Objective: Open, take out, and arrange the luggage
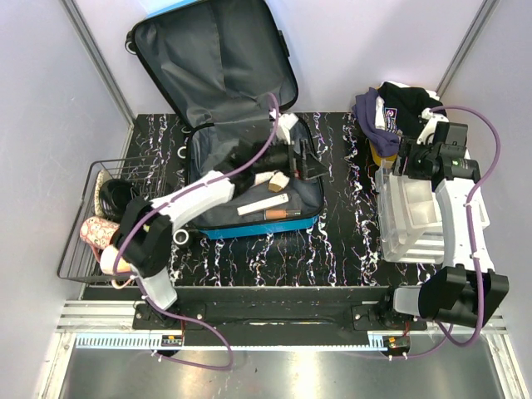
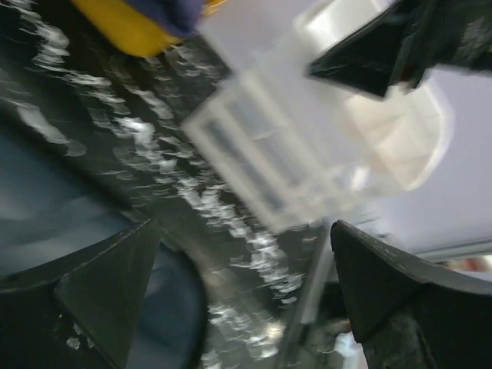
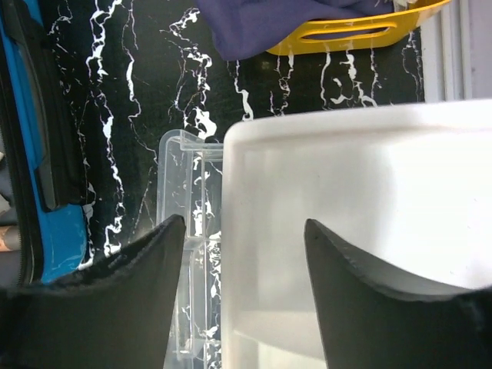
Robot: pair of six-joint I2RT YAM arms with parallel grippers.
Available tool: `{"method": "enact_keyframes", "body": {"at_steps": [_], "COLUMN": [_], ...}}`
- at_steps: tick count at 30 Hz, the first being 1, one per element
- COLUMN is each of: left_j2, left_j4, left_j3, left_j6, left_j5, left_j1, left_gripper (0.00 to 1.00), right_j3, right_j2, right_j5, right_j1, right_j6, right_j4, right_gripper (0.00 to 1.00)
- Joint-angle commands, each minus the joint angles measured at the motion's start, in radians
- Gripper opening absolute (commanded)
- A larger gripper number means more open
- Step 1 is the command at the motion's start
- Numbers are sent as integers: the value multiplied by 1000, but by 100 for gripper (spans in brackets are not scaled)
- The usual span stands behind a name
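black fingers of the right gripper (image 3: 246,231) stand spread, grasping nothing, above the white organiser (image 3: 346,192) at 3 o'clock on the table (image 1: 341,241). left gripper (image 2: 246,238) is likewise released, over the luggage (image 1: 216,62), which lies open at table centre, lid propped toward 12 o'clock. yellow bin (image 3: 346,31) sits at 1 o'clock.
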Motion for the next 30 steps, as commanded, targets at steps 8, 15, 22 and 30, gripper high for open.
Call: {"method": "enact_keyframes", "body": {"at_steps": [8, 15, 22, 30], "left_j2": [-124, 17, 148, 204], "left_j4": [-968, -973, -908, -870], "left_j3": [62, 131, 198, 215], "left_j6": [1296, 1321, 1350, 1350], "left_j5": [-115, -109, -156, -181], "left_j1": [199, 198, 172, 135], "left_gripper": [99, 86, 80, 68], "right_j3": [98, 230, 267, 267], "right_j2": [-155, -112, -70, -41], "right_j5": [-35, -249, -305, -303], "right_j1": [-1, -1, -1, -2], "right_j6": [-176, -171, -87, -64], "right_j4": [-21, -84, -90, -78], "right_gripper": [100, 100, 100, 100]}}
